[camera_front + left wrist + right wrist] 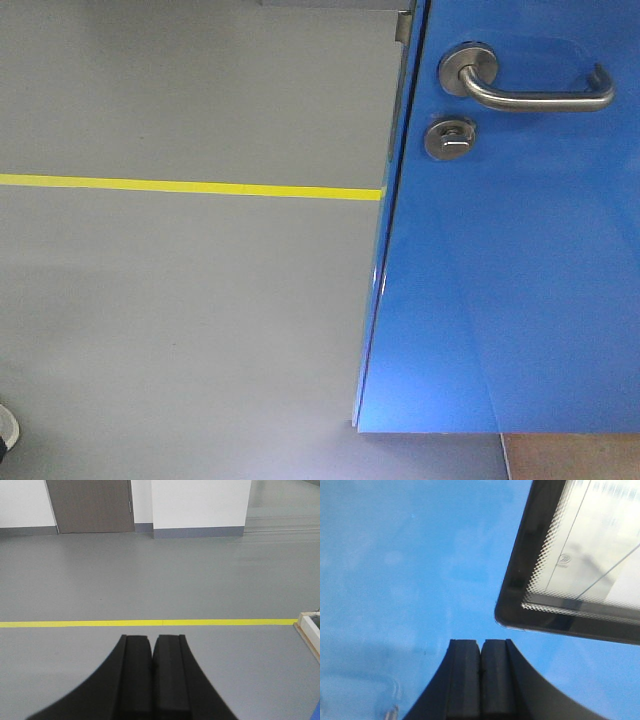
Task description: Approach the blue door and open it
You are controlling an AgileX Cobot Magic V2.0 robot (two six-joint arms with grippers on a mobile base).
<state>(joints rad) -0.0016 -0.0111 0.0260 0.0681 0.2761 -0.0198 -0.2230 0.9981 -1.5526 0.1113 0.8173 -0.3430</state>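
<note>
The blue door [520,280] fills the right half of the front view, glossy, its edge slightly ajar from the frame. Its steel lever handle [530,88] sits at the top right, with the round thumb-turn lock [450,137] beneath it. A metal latch plate [403,25] shows on the door edge at the top. My right gripper [481,642] is shut and empty, pointed at the blue door panel [405,570] close in front of it. My left gripper [152,639] is shut and empty, pointed over open grey floor. Only a bit of my left gripper shows in the front view.
A dark-framed frosted glass window [580,565] sits in the door at the upper right of the right wrist view. A yellow floor line [190,187] crosses the grey floor. A brown door [90,505] and white wall [200,502] stand far off. A white frame base [310,630] lies at the right.
</note>
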